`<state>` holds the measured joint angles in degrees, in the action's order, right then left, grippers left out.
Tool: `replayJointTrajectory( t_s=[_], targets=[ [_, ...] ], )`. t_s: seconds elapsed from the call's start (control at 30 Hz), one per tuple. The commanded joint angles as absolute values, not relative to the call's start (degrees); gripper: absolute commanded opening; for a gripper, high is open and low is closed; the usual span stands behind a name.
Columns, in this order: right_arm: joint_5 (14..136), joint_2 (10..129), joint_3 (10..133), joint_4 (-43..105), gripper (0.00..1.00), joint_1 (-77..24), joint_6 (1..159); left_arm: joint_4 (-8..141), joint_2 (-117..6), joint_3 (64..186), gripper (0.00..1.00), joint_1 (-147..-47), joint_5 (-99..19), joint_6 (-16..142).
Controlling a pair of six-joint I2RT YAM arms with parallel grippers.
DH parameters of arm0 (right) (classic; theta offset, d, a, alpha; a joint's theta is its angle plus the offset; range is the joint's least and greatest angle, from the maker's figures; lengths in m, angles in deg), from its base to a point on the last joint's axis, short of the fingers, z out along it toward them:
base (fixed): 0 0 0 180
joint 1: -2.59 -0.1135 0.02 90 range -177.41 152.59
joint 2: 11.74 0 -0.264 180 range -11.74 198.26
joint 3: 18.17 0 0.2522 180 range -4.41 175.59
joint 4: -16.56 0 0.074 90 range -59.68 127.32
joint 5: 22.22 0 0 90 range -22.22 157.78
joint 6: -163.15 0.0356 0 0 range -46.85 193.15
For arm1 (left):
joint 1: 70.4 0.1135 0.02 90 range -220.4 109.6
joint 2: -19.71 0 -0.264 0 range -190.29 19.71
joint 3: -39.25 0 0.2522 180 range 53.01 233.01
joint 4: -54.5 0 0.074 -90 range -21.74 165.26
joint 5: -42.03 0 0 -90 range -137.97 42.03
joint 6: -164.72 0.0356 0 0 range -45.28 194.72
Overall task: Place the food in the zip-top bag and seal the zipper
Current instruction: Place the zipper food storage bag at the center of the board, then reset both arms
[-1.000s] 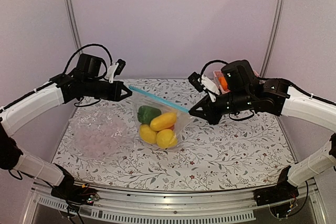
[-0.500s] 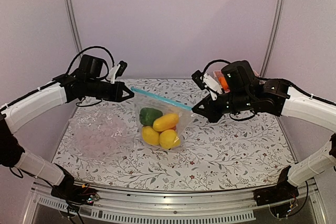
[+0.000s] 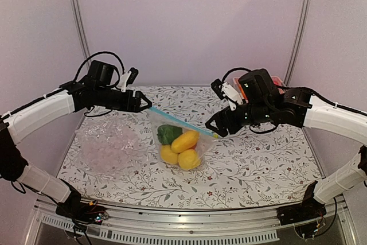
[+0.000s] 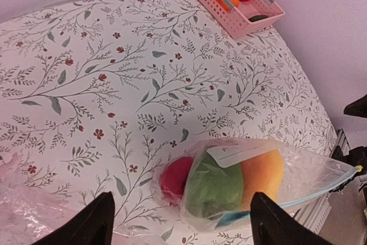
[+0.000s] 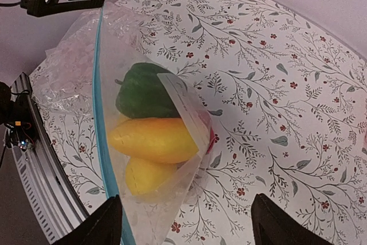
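Observation:
The clear zip-top bag (image 3: 202,139) is in the air over the flowered table (image 3: 258,164) with food inside: a green pepper (image 3: 167,133) and yellow pieces (image 3: 184,141). Its blue-teal zipper (image 3: 183,121) runs slanting between my two grippers. My left gripper (image 3: 145,105) is open at the strip's left end. My right gripper (image 3: 211,130) is open at the right end. In the left wrist view the left gripper (image 4: 180,199) hangs wide over the bag (image 4: 229,176), with a red piece (image 4: 176,177) showing. The right gripper (image 5: 186,199) is spread above the bag (image 5: 155,199) beside the zipper (image 5: 100,113).
Other crinkled clear plastic (image 3: 106,147) lies at the table's left. A pink lattice basket (image 4: 238,4) with green, orange and red items stands at the far right corner, mostly hidden behind my right arm in the top view. The table's metal front rail (image 3: 189,225) is near.
Both grippers went from shut on the zipper's ends to open. The bag, held up and taut before, has dropped slightly, still in the air, and is a little further right.

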<state>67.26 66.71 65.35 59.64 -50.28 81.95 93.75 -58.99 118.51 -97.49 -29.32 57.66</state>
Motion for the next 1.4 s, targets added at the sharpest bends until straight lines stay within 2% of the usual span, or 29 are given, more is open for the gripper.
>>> replayJointTrajectory(
  t_s=[0.0, 0.1, 0.17, 0.43, 0.57, 0.77, 1.13, 1.37],
  targets=[
    [66.43, 65.51, 64.78, 58.84, 0.86, -50.0, 82.5, 92.58, -57.05, 117.85, 0.85, -97.08, -30.58, 58.36],
    [65.55, 64.85, 65.11, 58.84, 0.96, -49.97, 83.26, 92.26, -55.42, 117.47, 0.94, -97.08, -32.4, 58.5],
    [64.94, 64.44, 65.2, 58.8, 0.99, -49.59, 84.05, 91.93, -54.19, 117.06, 0.99, -97.01, -33.87, 58.7],
    [63.39, 63.42, 63.94, 58.67, 0.99, -44.76, 89.03, 91.93, -51.17, 116.54, 1.0, -95.42, -40.25, 55.87],
    [63.04, 63.1, 61.85, 58.54, 0.99, -40.02, 91.87, 86.31, -49.42, 110.53, 1.0, -93.25, -44.32, 50.93],
    [63.47, 60.06, 56.28, 57.96, 0.99, -28.75, 94.3, 79.96, -47.15, 100.87, 1.0, -85.63, -47.45, 50.45],
    [67.01, 55.23, 45.33, 48.54, 0.99, -7.03, 92.18, 66.6, -41.71, 92.21, 1.0, -68.44, -45.42, 51.61],
    [69.62, 49.49, 35.7, 37.07, 0.99, 4.1, 89.92, 55.94, -40.22, 85.36, 0.99, -66.8, -50.22, 55.76]
  ],
)
